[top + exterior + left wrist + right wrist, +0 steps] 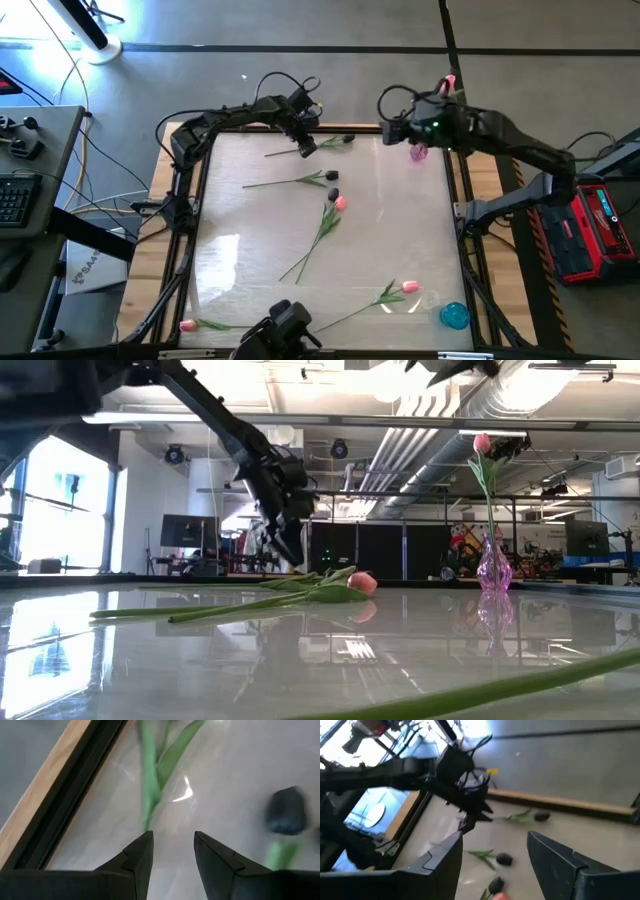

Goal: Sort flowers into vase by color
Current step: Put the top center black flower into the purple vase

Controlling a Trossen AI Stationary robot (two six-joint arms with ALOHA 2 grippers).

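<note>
Stem (148, 785) lies ahead of the open, empty left hand (172, 851); right hand (492, 851) gapes too.

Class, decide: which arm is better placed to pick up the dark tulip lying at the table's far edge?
Left. The left gripper hovers open over the dark tulip stem, while the right gripper is open by the pink vase.

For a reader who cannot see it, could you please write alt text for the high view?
Seen from above, the left hand reaches down to a dark tulip at the table's far edge. The right hand hovers near a purple vase holding one pink tulip; other tulips lie scattered.
</note>
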